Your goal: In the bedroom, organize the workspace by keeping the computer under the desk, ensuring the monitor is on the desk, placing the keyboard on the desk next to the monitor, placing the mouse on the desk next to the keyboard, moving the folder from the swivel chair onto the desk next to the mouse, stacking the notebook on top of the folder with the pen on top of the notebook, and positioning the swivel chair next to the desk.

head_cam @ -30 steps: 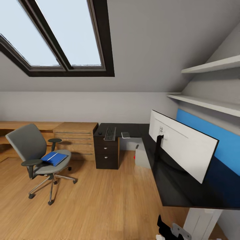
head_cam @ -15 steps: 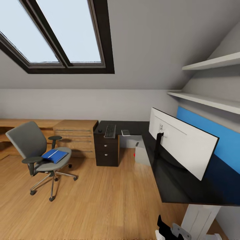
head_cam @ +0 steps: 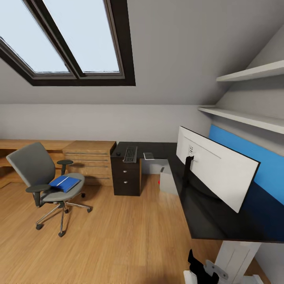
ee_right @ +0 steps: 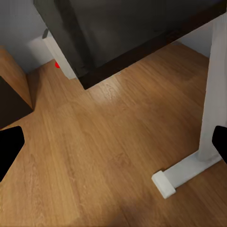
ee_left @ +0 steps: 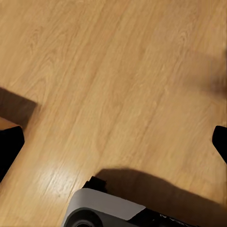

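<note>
Head view: table [head_cam: 205,221] is the landmark; robot parked at its near end, both arms low.
Monitor [head_cam: 215,173]: upright on the table, white back toward the camera.
Keyboard [head_cam: 130,154]: on the table's far wing, above the drawer unit [head_cam: 126,178]; mouse [head_cam: 118,153] just beside it.
Notebook [head_cam: 148,156]: on the same wing, between keyboard and monitor. Pen: too small to tell.
Computer [head_cam: 168,182]: on the floor under the table, red light showing.
Chair [head_cam: 43,182]: well apart from the table, blue folder [head_cam: 65,183] flat on its seat.
Left claw [ee_left: 113,142]: fingers spread wide, nothing held, over bare floor [ee_left: 113,71].
Right claw [ee_right: 113,146]: also wide open, nothing held, beside the table leg [ee_right: 213,90].
Step, my read: drive to the chair for the folder. Swing clear of the table corner, stop square to the seat, and come in low under the folder's edge between the armrests.
</note>
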Motion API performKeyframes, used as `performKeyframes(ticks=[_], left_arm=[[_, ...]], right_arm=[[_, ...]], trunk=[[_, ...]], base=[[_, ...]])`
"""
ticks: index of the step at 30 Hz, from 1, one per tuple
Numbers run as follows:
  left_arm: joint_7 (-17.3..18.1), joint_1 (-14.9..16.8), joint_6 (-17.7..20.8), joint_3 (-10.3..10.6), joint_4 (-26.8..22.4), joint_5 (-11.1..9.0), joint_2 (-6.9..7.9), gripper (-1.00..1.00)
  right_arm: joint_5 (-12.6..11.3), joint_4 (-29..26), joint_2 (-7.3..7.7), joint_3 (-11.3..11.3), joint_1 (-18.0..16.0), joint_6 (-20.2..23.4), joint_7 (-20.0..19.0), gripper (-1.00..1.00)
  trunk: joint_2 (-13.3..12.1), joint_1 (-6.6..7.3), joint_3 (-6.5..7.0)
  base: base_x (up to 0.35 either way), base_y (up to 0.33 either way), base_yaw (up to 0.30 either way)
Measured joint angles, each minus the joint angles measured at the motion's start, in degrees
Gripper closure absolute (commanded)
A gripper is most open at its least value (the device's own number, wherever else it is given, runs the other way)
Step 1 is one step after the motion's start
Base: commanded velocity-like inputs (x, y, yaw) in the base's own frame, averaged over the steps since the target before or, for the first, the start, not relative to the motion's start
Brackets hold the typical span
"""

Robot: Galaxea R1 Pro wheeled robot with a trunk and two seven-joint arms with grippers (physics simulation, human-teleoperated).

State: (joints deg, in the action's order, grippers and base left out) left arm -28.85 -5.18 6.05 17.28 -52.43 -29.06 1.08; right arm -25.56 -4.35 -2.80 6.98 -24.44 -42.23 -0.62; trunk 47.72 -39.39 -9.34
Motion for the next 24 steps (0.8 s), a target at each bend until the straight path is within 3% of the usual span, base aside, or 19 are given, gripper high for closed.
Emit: performKeyframes(ticks=[7, 8, 10, 12, 14, 15, 17, 18, 21, 23, 24], left_arm=[[-0.19, 2.84, 3.27, 0.05, -12.58, 0.35, -0.02, -1.0], [-0.37, 3.58, 8.07, 0.08, -17.21, 0.49, -0.12, -1.0], [-0.56, 4.5, 12.25, 0.06, -20.75, 0.49, -0.34, -1.0], [-0.78, 6.99, 19.34, -0.24, -25.17, 0.52, -1.02, -1.0], [-0.76, 8.58, 21.66, -0.75, -26.55, 0.53, -1.32, -1.0], [-0.69, 10.02, 23.13, -1.46, -27.33, 0.45, -1.52, -1.0], [-0.6, 11.24, 24.14, -2.31, -27.67, 0.27, -1.65, -1.0], [-0.5, 11.97, 24.73, -3.11, -27.54, 0.16, -1.75, -1.0], [-0.47, 12.76, 25.08, -3.83, -26.79, 0.28, -1.93, -1.0], [-0.45, 12.96, 25.09, -3.67, -26.56, 0.35, -1.94, -1.0], [-0.45, 13.18, 25.02, -3.09, -26.27, 0.47, -1.83, -1.0]], right_arm=[[0.26, -15.14, 0.12, 0.59, -0.05, 1.26, 1.76, -1.0], [0.59, -20.86, 0.19, 0.55, -0.1, 5.35, 4.33, -1.0], [0.72, -26.34, 0.35, 0.46, -0.06, 9.99, 6.91, -1.0], [1.76, -37.99, 1.11, 0.3, -0.06, 22.6, 12.69, -1.0], [2.68, -44.23, 1.59, 0.27, -0.02, 30.51, 15.93, -1.0], [3.99, -49.04, 2.05, 0.25, -0.04, 38.58, 18.93, -1.0], [5.03, -52.92, 2.43, 0.23, -0.09, 45.96, 21.42, -1.0], [6.38, -55.44, 2.65, 0.21, -0.18, 52.25, 22.94, -1.0], [9.04, -57.9, 2.82, -0.5, -0.3, 58.87, 24.39, -1.0], [10.66, -58.22, 2.93, -1.38, -0.33, 59.92, 24.73, -1.0], [14.51, -58.3, 3.62, -2.96, -0.32, 59.48, 24.94, -1.0]], trunk=[[0.0, 0.0, 0.0], [0.0, 0.0, 0.02], [0.0, 0.0, 0.0], [-0.01, 0.0, 0.03], [0.0, 0.0, 0.01], [0.0, 0.0, 0.02], [-0.01, 0.0, 0.01], [-0.01, 0.0, 0.01], [-0.01, 0.0, 0.01], [-0.01, 0.0, 0.01], [-0.01, 0.0, 0.01]], base=[[0.0, 0.0, 0.0], [0.0, 0.0, 0.0], [0.0, 0.0, 0.0], [0.0, 0.0, 0.0], [0.0, 0.0, 0.0], [0.0, 0.0, 0.0], [0.0, 0.0, 0.0], [0.0, 0.0, 0.0], [0.0, 0.0, 0.0], [0.004, 0.0, 0.0], [0.032, -0.007, 0.0]])
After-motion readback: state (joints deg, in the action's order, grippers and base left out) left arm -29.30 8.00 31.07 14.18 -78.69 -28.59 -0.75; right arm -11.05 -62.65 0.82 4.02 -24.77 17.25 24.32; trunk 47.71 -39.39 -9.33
